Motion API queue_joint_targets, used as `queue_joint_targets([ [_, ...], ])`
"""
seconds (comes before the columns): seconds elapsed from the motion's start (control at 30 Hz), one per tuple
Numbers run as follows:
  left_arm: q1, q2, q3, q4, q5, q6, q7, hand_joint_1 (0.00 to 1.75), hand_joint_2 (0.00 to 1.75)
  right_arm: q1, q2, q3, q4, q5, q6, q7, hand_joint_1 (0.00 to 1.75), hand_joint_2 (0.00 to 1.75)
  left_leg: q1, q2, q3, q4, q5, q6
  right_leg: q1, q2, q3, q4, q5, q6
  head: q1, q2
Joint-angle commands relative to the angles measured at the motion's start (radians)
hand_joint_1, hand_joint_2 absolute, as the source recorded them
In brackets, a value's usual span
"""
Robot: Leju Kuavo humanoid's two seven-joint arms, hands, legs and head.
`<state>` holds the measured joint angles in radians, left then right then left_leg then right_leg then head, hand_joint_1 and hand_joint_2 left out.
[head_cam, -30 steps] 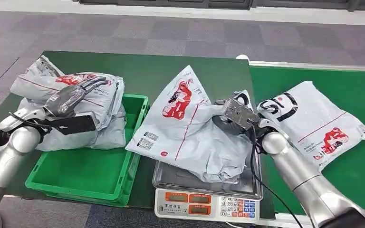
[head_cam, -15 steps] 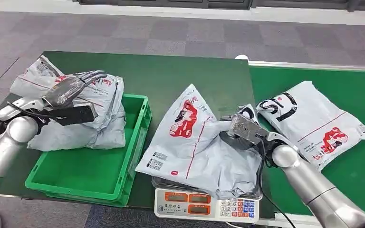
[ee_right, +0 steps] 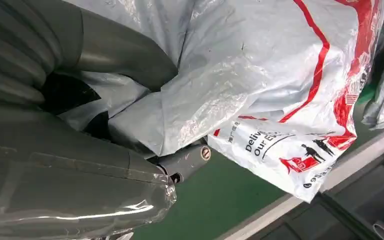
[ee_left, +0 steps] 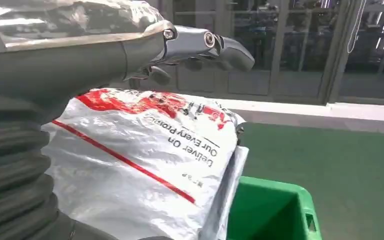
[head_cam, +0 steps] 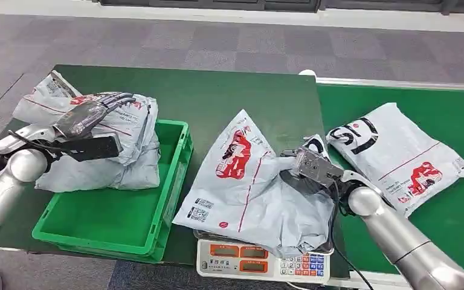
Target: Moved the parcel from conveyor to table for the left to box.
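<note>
Gripping the parcel over the scale, right hand; left hand apparently empty, fingers extended.

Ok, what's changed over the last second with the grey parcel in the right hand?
The right hand has drawn the grey plastic mailer parcel with the red print toward the robot and slightly to the right, over the steel-topped scale, and still grips it. The left hand lifted slightly over the grey parcels in the green plastic crate. The parcel on the green conveyor stayed put.
</note>
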<state>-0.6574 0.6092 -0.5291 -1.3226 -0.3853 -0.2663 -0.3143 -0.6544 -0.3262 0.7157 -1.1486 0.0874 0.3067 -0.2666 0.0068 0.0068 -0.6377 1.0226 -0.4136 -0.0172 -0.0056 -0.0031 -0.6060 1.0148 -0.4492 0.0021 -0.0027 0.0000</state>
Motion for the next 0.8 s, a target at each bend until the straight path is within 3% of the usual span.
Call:
queue_joint_targets([
  [0.03,-0.055,-0.006,-0.065,0.028,0.01,-0.014,0.013,0.0,1.75,-0.025,-0.028,0.11,-0.017,-0.014,0.001,0.02,1.75,1.75,0.0,-0.001,0.001,0.0,0.0,0.0,0.0,-0.001,0.001,0.0,0.0,0.0,0.0,0.0],
  [0.37,-0.043,0.004,-0.071,0.03,0.015,-0.008,0.013,0.0,1.75,-0.025,-0.031,0.106,-0.002,-0.02,-0.016,0.019,1.75,1.75,0.0,-0.001,0.003,-0.001,0.0,0.0,0.0,-0.001,0.003,-0.002,-0.001,0.0,0.0,0.0],
  [0.4,-0.041,0.006,-0.07,0.029,0.016,-0.008,0.012,0.0,1.75,-0.026,-0.031,0.106,-0.001,-0.02,-0.016,0.019,1.29,1.75,0.0,-0.001,0.002,-0.001,0.0,0.0,0.0,-0.001,0.003,-0.001,-0.001,0.0,0.0,0.0],
  [0.43,-0.036,0.009,-0.069,0.027,0.017,-0.007,0.012,0.0,1.75,-0.028,-0.031,0.106,0.002,-0.02,-0.018,0.019,0.02,1.75,0.0,-0.001,0.002,-0.001,0.0,0.0,0.0,-0.001,0.002,-0.001,-0.001,0.0,0.0,0.0],
  [0.8,-0.014,0.002,-0.063,0.018,0.016,-0.002,0.011,0.0,1.75,-0.041,-0.009,0.11,0.02,-0.021,-0.025,0.018,0.0,1.75,0.0,0.0,0.003,-0.001,0.0,0.0,0.0,0.0,0.003,-0.001,0.0,0.0,0.0,0.0],
])
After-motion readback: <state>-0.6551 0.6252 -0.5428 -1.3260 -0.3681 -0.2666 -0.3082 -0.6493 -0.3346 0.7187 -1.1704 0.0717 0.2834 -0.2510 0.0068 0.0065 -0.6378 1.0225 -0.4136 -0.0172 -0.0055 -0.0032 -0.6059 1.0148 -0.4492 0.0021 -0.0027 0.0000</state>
